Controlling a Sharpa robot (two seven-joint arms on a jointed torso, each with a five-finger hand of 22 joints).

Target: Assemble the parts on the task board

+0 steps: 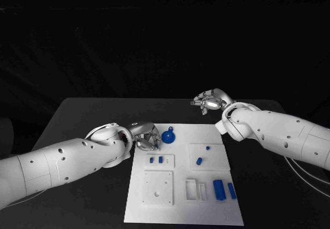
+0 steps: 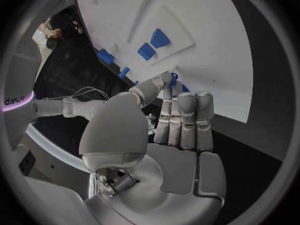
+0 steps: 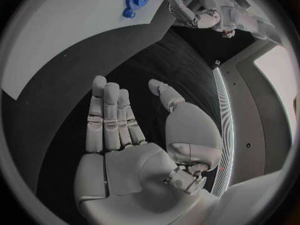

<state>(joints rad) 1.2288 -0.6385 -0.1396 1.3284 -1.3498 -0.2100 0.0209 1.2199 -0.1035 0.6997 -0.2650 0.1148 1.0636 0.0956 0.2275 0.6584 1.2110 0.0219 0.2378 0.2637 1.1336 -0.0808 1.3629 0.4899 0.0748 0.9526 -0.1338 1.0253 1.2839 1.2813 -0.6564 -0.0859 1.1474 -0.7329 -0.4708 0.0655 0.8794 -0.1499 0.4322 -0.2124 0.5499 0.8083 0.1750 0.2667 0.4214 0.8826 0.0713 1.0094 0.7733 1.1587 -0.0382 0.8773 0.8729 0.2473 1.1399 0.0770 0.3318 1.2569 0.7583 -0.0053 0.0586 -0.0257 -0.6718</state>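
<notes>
My left hand, fingers together and holding a small blue piece, sits just left of the blue gear; my right hand, open, hangs well beyond.

Two white arms are seen, smooth and rounded, built from thick shells. The left arm is dotted with small dark screw holes along its casing, and the right arm is marked the same way, with a pale cable trailing beside it. Each arm is ended by a silver hand. The left hand is made of matte grey segmented fingers and a broad domed thumb base. The right hand is finished alike, with a metal fitting exposed at the wrist.
</notes>
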